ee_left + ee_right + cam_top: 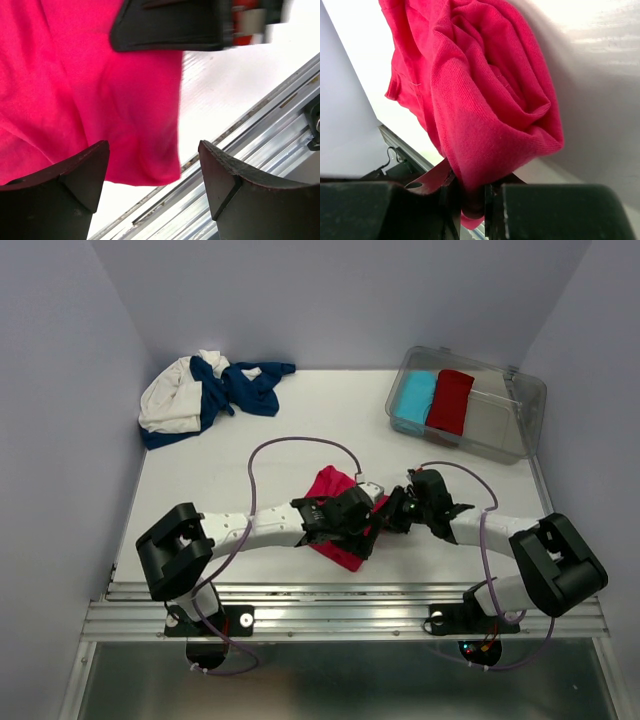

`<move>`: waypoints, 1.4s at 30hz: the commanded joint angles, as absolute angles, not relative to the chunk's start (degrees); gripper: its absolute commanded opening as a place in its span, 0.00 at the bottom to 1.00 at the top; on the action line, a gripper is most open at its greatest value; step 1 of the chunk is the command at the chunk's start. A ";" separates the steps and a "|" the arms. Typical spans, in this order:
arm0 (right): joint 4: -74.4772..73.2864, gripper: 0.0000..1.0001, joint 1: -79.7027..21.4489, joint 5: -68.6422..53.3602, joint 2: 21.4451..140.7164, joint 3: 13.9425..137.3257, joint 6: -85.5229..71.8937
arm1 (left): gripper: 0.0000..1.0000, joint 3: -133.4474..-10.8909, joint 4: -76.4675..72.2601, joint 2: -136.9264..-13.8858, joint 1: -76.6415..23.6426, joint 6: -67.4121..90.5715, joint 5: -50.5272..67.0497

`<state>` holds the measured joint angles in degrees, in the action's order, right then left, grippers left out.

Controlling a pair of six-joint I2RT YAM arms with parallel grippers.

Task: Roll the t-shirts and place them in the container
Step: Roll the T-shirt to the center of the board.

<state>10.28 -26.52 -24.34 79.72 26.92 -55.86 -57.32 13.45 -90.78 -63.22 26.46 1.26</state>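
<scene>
My left fingers (65, 195) stand wide apart, gripping nothing. The pink t-shirt (328, 488) lies on the tabletop (230, 440) just ahead of them, its hem reaching into their gap. It is creased and not yet rolled, its long axis running far to near between both arms. My right fingers (555, 210) are pinched tight on one fold.

**Both arms meet low at mid-table**

The white-and-black left arm (250, 528) stretches rightward, nearly level. Its black two-finger left gripper (152, 150) is spread wide, with nothing between the fingers. The right arm (480, 525) reaches leftward toward it. The black right gripper (470, 197) is clamped tight on a fold of the bright pink-red cloth t-shirt (480, 100).
</scene>
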 commanded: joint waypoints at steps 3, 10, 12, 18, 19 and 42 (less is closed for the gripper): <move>5.10 0.01 -27.33 -21.19 76.73 30.14 -58.71 | 0.82 -63.37 18.02 -89.21 -68.73 29.18 -13.26; 3.25 0.01 -27.33 -21.19 75.41 30.94 -60.12 | 0.82 -67.41 21.44 -95.26 -72.77 29.71 -20.47; 2.81 0.01 -27.33 -20.92 75.06 31.20 -60.12 | 0.82 -68.11 21.80 -96.50 -73.39 29.88 -22.22; 2.11 0.01 -27.33 -20.66 74.79 31.99 -59.94 | 0.79 -72.50 26.54 -102.74 -75.58 31.64 -28.37; 2.11 0.01 -27.33 -20.57 74.62 31.99 -59.85 | 0.78 -72.68 26.89 -103.35 -75.67 32.08 -28.74; -1.39 0.54 -27.33 -17.32 72.25 31.38 -58.54 | 0.00 -66.01 16.80 -97.83 -72.08 27.25 -17.07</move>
